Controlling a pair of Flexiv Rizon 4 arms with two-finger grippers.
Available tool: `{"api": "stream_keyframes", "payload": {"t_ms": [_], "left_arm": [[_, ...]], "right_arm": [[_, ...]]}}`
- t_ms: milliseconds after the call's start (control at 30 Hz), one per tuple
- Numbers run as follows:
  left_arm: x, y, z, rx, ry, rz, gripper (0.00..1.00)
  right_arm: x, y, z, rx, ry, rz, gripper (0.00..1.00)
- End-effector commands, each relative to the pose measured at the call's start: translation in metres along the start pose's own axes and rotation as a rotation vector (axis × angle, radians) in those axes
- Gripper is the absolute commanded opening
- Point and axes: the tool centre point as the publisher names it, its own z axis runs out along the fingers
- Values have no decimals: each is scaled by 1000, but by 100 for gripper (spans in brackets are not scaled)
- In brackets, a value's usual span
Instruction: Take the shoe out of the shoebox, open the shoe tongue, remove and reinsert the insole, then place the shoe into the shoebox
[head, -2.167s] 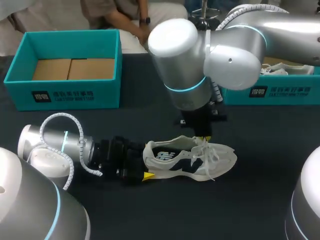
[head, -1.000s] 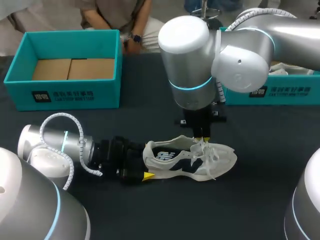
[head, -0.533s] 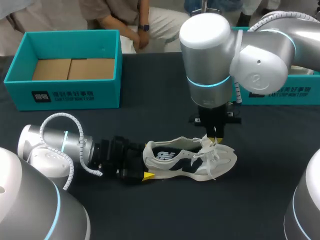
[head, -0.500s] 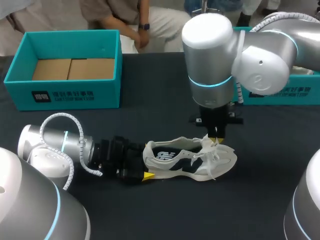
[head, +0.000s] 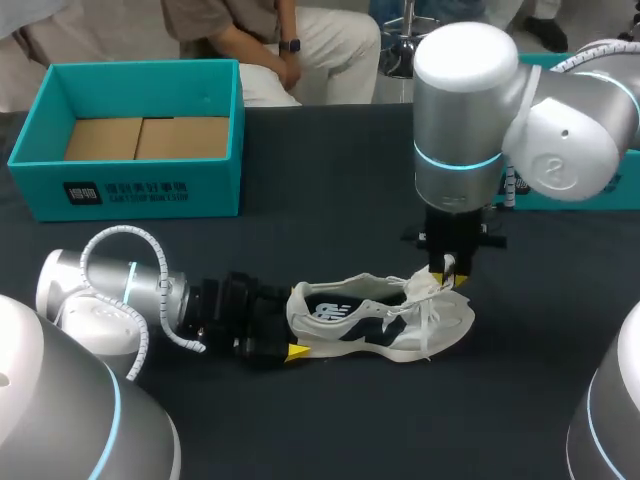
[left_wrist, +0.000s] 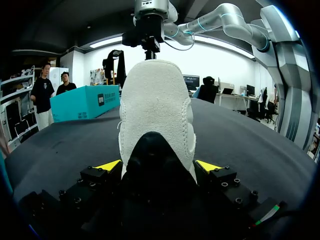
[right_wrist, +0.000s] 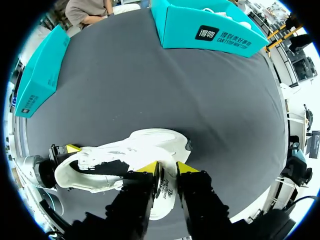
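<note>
A white shoe (head: 380, 320) with dark side markings stands upright on the black table, toe pointing right. My left gripper (head: 292, 330) is at the heel. In the left wrist view the heel (left_wrist: 156, 110) sits between its widely spread yellow tips (left_wrist: 159, 165), which touch it on both sides. My right gripper (head: 447, 275) hangs above the laces with the lifted shoe tongue (head: 425, 287) reaching up to its tips. In the right wrist view its fingers (right_wrist: 167, 168) stand slightly parted, with the tongue (right_wrist: 166, 185) in the gap.
A teal shoebox (head: 130, 190) with a cardboard floor stands at the back left. A second teal box (head: 570, 192) stands at the back right, partly behind my right arm. Bare black tabletop lies in front of the shoe.
My right arm has moved right along the shoe toward the toe, drawing the tongue up with it, and its fingers have parted a little. The left arm and the shoe have stayed put.
</note>
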Motion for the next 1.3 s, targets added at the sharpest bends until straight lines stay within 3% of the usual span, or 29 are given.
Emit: {"api": "stream_keyframes", "payload": {"t_ms": [33, 100, 233, 467, 633, 733, 833, 867, 1300], "left_arm": [[1, 4, 3, -3, -1, 0, 0], [1, 4, 3, -3, -1, 0, 0], [1, 4, 3, -3, -1, 0, 0], [1, 4, 3, -3, -1, 0, 0], [1, 4, 3, -3, -1, 0, 0], [1, 4, 3, -3, -1, 0, 0], [1, 4, 3, -3, -1, 0, 0], [1, 4, 3, -3, -1, 0, 0], [1, 4, 3, -3, -1, 0, 0]], "right_arm": [[-3, -1, 3, 3, 31, 0, 45], [-4, -3, 1, 0, 37, 0, 53], [0, -5, -13, -21, 43, -30, 100], [15, -3, -54, -57, 60, -207, 100], [42, 4, -95, -123, 71, -621, 100], [64, -1, -116, -198, 17, -1044, 100], [76, -10, -122, -181, 17, -1347, 100], [77, -11, -124, -153, -10, -1334, 100], [77, -11, -124, -153, -10, -1334, 100]]}}
